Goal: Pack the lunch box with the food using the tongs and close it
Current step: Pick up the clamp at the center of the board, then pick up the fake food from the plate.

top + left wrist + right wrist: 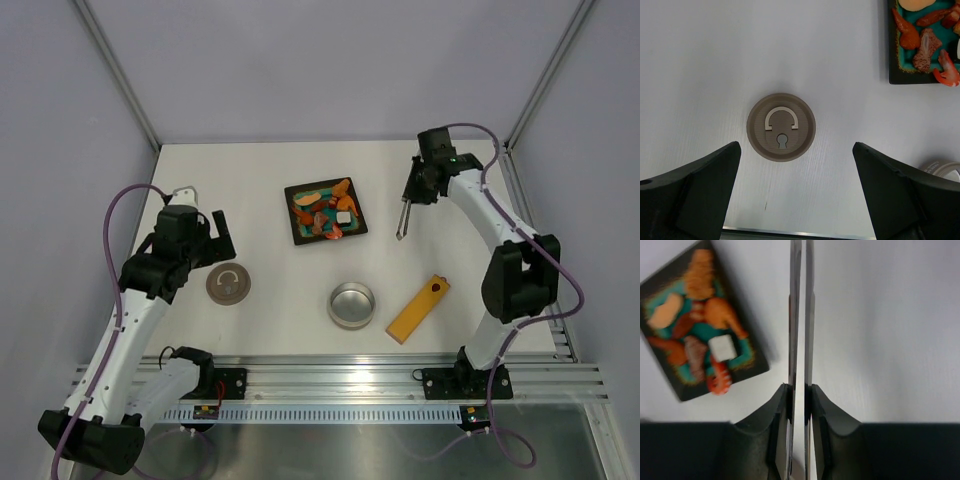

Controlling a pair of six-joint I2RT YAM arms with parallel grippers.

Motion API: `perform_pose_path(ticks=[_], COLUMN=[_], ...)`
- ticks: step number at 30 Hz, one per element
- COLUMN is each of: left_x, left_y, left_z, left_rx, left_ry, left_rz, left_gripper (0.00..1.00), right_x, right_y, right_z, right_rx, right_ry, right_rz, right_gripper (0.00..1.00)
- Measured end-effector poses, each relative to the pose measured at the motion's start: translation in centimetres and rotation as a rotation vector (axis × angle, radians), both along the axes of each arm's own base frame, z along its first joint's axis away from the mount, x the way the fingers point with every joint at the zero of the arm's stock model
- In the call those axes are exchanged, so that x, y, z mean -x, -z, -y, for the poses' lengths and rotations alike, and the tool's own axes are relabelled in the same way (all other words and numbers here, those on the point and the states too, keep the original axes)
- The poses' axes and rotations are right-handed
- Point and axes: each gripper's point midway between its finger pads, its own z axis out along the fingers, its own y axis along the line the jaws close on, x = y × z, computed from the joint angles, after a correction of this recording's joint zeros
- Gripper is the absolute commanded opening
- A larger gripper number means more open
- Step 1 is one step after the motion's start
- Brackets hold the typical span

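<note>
Silver tongs (795,315) sit pinched inside the right gripper (800,390).

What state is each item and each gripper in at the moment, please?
lunch box: open, empty
lid: off, flat on the table
food: all on the black plate
tongs: arms squeezed nearly together
left gripper: open, empty
right gripper: shut on the tongs

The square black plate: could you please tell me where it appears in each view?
Top external: the plate sits mid-table, toward the back.
Left wrist: plate in the top right corner, cropped.
Right wrist: plate upper left, beside the tongs.
Shared landmark: the white cube on it, clear from top and right wrist.
</note>
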Motion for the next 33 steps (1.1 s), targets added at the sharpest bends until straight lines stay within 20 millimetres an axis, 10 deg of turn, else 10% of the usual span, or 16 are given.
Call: perform_pose_path(ticks=[4, 8, 17, 33], left_x=[-0.1, -0.4, -1.1, -1.5], left_y=[0.1, 0.4, 1.5, 1.4], left_z=[-0.3, -0.3, -0.4, -0.3], left_rx=[-0.015, -0.023, -0.042, -0.038], left_ry=[-0.015, -0.018, -0.026, -0.026], left_rz=[-0.005, -0.023, -0.067, -0.058], left_gripper=[0.99, 0.99, 0.99, 0.99], right_x=[1.4, 5.4, 12.0, 13.4], right_y=[-8.6, -12.2, -9.5, -9.0], right_z=[-3.0, -5.5, -6.7, -7.5], right_rx=[-0.138, -0.214, -0.213, -0.103], right_ry=[-0.168, -0.324, -0.457, -0.486], right_rz=[0.128, 0.137, -0.098, -0.136], right_gripper=[0.29, 0.32, 0.34, 0.47])
